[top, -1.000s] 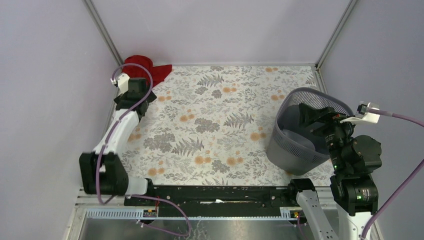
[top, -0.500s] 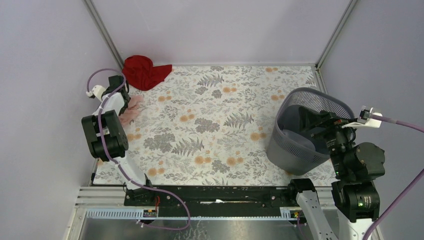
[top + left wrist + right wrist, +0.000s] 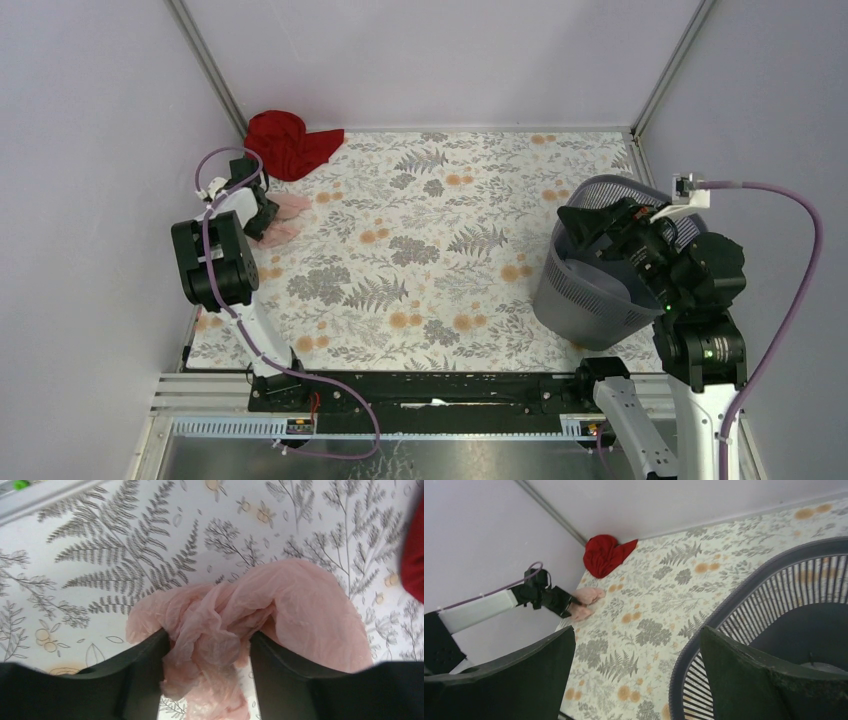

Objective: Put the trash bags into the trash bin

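Floral surface [image 3: 450, 230]: your left claw [image 3: 209, 640] has dropped over the bag [image 3: 300, 605], jaws narrowing, so pickup has begun; a firm grip cannot be told. Your right claw [image 3: 636, 635] hangs released by the bin [image 3: 736, 600].

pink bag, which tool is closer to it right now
Left. The left tool is right at the pink bag, a finger on either side of it; the right tool is across the table, open at the bin.
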